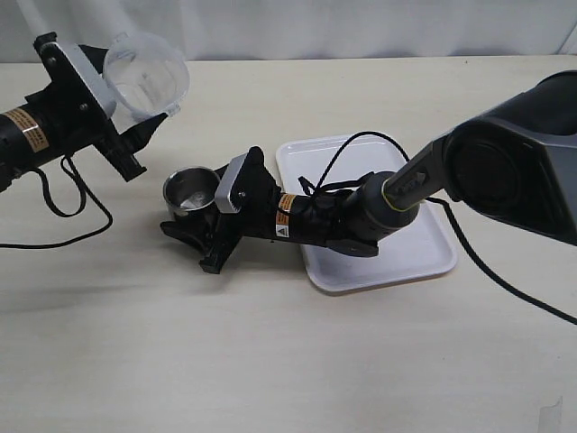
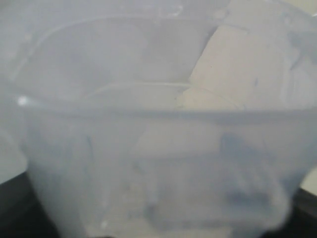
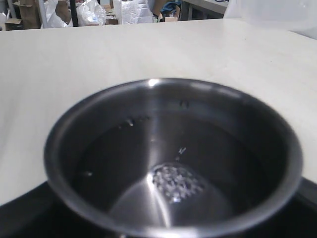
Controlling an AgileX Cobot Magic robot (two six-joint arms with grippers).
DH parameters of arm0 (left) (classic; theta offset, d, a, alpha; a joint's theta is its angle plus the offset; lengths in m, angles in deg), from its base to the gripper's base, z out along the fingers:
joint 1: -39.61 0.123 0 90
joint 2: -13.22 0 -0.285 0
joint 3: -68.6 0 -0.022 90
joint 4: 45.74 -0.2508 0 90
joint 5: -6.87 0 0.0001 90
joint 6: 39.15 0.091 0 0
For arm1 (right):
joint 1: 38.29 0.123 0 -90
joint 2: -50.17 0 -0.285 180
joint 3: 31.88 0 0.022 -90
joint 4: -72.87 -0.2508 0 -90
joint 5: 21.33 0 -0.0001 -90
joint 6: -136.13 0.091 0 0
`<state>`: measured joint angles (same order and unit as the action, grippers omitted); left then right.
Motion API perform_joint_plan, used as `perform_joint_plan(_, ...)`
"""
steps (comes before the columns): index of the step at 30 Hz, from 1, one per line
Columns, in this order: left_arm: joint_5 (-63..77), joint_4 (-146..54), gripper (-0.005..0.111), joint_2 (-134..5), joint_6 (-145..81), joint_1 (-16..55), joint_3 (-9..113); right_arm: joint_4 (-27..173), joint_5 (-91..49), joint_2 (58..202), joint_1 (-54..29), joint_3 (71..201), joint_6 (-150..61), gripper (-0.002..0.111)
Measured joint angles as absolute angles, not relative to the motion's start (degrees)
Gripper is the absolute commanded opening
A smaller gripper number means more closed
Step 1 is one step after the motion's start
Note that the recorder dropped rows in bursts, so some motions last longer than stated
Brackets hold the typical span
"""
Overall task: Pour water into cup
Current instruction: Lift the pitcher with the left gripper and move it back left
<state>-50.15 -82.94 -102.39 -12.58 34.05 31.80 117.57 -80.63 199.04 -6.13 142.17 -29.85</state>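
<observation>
From where I stand the pour looks largely done. The cup [image 1: 189, 191] sits upright on the tabletop [image 1: 270, 361], just off the tray [image 1: 424, 253] at its nine o'clock. The right end effector [image 1: 191, 215] is clenched around the cup's wall, its fingers on either side. In the right wrist view the cup's dark inside [image 3: 223, 129] holds a shallow pool of water [image 3: 143, 148] with a patch of tiny bubbles [image 3: 176, 183] on it, so some liquid has clearly landed. The left end effector [image 1: 144, 122] grasps the translucent beaker [image 1: 144, 74] and holds it up in the air at about eleven o'clock from the cup, apart from it and not over its rim. The beaker is tipped well over, with its open mouth turned towards the exterior camera. No stream runs between the two vessels. The left wrist view is filled with the beaker's cloudy wall [image 2: 158, 163], and I cannot tell through that haze whether any water is left inside. If it is empty, I judge that what remains is only to right the beaker, set it down and let go of the cup. If some is left, the beaker would have to go over the cup again.
</observation>
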Motion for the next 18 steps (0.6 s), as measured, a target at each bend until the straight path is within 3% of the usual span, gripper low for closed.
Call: perform_joint_plan(18,-59.7,-83.1,0.0,-102.4,-21.7,34.0,31.8,117.6,-80.6,199.0,-6.1,142.2,-29.8,0.054)
